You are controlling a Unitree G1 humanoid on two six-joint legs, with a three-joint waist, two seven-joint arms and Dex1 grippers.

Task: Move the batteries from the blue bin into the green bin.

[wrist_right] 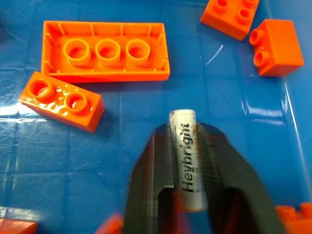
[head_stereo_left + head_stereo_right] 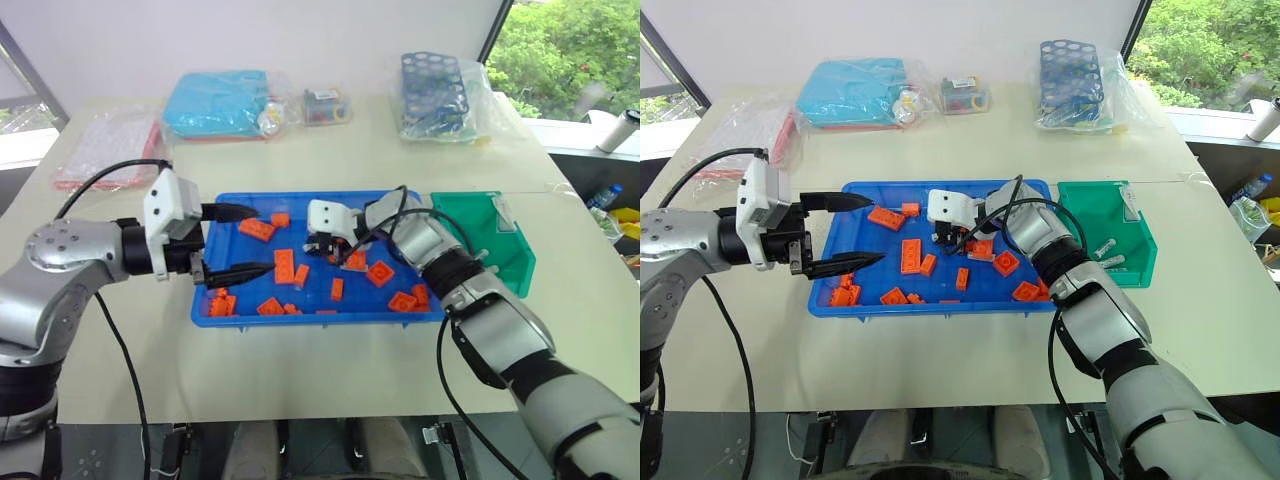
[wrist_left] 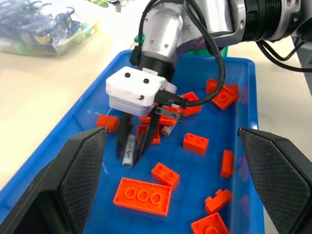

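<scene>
Right gripper (image 1: 187, 168) is clamped on 1 battery (image 1: 187, 161) lying among orange bricks (image 1: 106, 50) on the floor of the blue bin (image 2: 222, 200), mid-worktop. Left gripper (image 2: 236, 240) stands wide, holding nothing, over the bin's left end. Recommended: lift straight up clear of the bricks, then carry right to the green bin (image 2: 470, 215) before releasing.

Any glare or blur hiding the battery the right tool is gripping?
Right wrist view: the battery is sharp, its label readable between the right tool fingers; soft window glare streaks the blue bin floor beside it. Left wrist view: battery clear, the left tool's near fingers sharp.
</scene>
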